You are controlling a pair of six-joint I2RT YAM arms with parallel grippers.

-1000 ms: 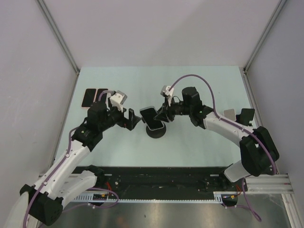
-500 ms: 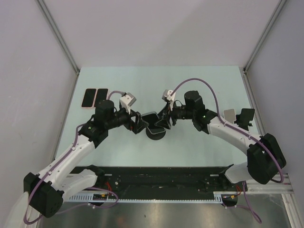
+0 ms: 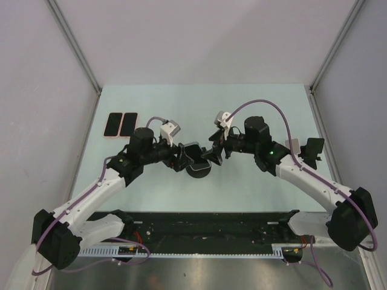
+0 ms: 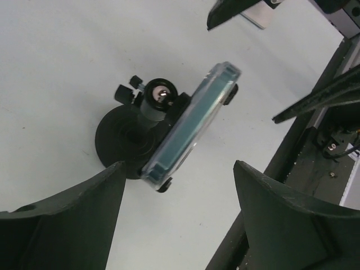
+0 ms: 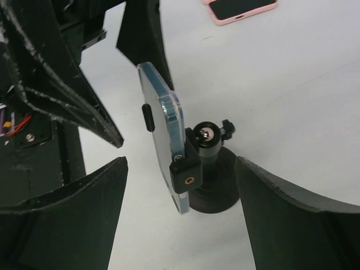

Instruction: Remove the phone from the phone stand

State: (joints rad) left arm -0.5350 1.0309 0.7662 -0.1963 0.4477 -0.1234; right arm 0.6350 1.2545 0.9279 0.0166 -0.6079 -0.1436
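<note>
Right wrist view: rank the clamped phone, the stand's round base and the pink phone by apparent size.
1. clamped phone, seen edge-on
2. round base, partly hidden
3. pink phone, though farther off and cut by the frame, so unsure

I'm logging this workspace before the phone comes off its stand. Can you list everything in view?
phone: one, clear-cased, clamped in the stand at table centre
phone stand: one, black, table centre
spare phones: two, pink cases, dark screens, flat at the table's far left
unidentified item: one, grey and black, table's right edge, too small to tell
table: one, pale green
left end effector: one, black, open, flanking the phone without touching
right end effector: one, black, open, flanking it opposite
</note>
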